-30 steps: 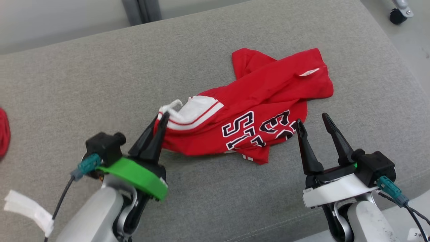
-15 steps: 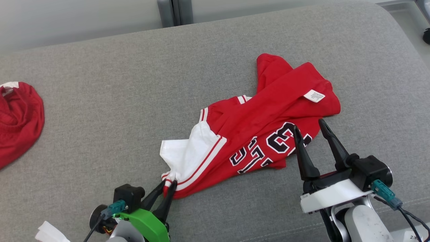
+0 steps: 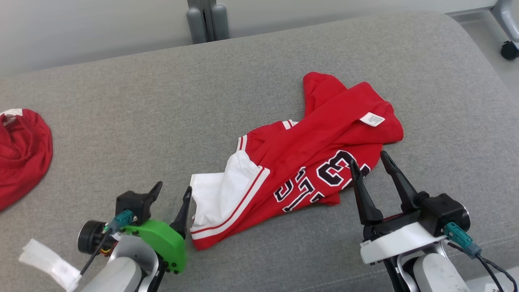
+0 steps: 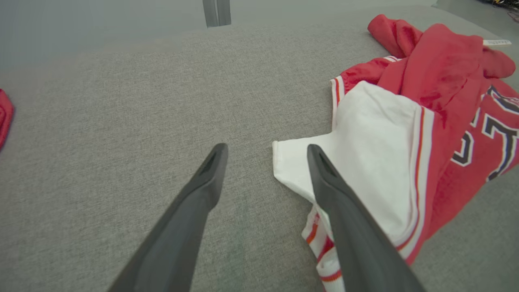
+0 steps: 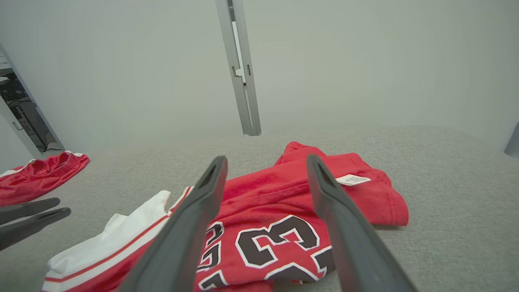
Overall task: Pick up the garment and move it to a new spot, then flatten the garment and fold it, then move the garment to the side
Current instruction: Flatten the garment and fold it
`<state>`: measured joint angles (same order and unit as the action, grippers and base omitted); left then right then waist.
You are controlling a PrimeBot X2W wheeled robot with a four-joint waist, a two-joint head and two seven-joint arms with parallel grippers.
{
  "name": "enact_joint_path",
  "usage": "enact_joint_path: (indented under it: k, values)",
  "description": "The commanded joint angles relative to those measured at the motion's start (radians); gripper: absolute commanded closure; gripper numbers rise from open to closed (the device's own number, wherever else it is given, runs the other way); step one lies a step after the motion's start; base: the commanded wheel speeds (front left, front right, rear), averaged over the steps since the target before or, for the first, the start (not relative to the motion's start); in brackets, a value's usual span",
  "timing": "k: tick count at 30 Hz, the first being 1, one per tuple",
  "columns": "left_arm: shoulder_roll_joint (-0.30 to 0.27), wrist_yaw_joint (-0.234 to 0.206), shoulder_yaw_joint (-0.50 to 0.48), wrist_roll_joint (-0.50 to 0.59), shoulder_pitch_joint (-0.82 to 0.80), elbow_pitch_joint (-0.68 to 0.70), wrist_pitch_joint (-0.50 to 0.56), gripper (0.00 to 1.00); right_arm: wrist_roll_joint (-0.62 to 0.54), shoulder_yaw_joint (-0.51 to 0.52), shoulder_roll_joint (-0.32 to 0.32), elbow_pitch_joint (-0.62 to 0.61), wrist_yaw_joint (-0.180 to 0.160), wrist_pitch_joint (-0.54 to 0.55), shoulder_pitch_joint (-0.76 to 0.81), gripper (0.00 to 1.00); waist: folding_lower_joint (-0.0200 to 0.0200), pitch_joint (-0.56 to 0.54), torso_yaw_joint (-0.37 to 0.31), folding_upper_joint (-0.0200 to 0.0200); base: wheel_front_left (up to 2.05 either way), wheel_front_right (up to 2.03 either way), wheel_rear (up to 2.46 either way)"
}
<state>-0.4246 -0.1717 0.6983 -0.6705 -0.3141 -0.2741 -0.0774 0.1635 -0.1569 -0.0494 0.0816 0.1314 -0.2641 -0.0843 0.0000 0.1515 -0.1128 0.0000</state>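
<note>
The garment point(image 3: 320, 154) is a red jersey with white panels and black numerals, lying crumpled on the grey cushion point(image 3: 121, 134); it also shows in the left wrist view point(image 4: 425, 121) and the right wrist view point(image 5: 284, 211). My left gripper point(image 3: 172, 190) stands open just left of the garment's white corner, nothing between its fingers. In its own view the left gripper point(image 4: 265, 152) has the right finger over the white cloth edge. My right gripper point(image 3: 367, 162) is open at the garment's lower right edge, above the numerals point(image 5: 275, 239).
A second red cloth point(image 3: 20, 150) lies at the cushion's far left edge, also in the right wrist view point(image 5: 36, 178). A white label strip point(image 3: 48, 263) hangs by my left forearm. A grey post point(image 3: 206, 22) stands behind the cushion; a caster wheel point(image 3: 509, 50) is at the far right.
My left gripper was shut on the garment's white corner and dragged it towards me; it has now opened and let go. The right gripper stays open. The head camera has shifted.
</note>
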Motion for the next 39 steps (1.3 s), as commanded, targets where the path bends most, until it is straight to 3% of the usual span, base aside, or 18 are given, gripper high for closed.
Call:
enact_joint_path:
  k: [1,18,20,21,23,25,30,39]
  values:
    - [0.004,0.004,0.011,0.013,-0.026,-0.023,0.018,0.00,-0.001,-0.006,-0.002,0.003,-0.001,0.000,-0.001,0.00,0.0000,0.006,-0.008,0.0000,0.00,0.00,0.00]
    - [0.052,0.083,0.080,0.053,-0.221,-0.327,0.100,0.00,0.007,-0.013,-0.002,-0.008,-0.001,0.000,-0.042,0.00,0.0000,0.070,-0.061,0.0000,0.00,0.00,0.00]
    - [0.056,0.091,0.083,0.052,-0.230,-0.351,0.093,0.22,0.009,-0.010,-0.002,-0.010,-0.001,0.000,-0.044,0.00,0.0000,0.077,-0.061,0.0000,0.00,0.00,0.00]
    - [0.061,0.096,0.084,0.050,-0.234,-0.363,0.088,0.43,0.009,-0.008,-0.002,-0.011,-0.001,0.000,-0.045,0.00,0.0000,0.080,-0.060,0.0000,0.00,0.00,0.00]
    - [0.068,0.112,0.090,0.048,-0.239,-0.379,0.081,0.63,0.009,-0.005,-0.002,-0.012,-0.001,0.000,-0.046,0.00,0.0000,0.085,-0.058,0.0000,0.00,0.00,0.00]
    - [0.076,0.127,0.101,0.053,-0.245,-0.390,0.078,1.00,0.009,-0.002,-0.002,-0.012,-0.001,0.000,-0.046,0.00,0.0000,0.088,-0.055,0.0000,0.00,0.00,0.00]
    - [0.080,0.148,0.106,0.047,-0.245,-0.383,0.061,1.00,0.009,0.004,-0.002,-0.009,-0.001,0.000,-0.049,0.00,0.0000,0.089,-0.048,0.0000,0.00,0.00,0.00]
    - [-0.007,0.072,0.027,0.055,-0.210,-0.206,-0.092,1.00,0.066,0.095,-0.002,0.098,-0.001,0.000,-0.124,0.00,0.0000,0.115,-0.020,0.0000,0.00,0.00,0.00]
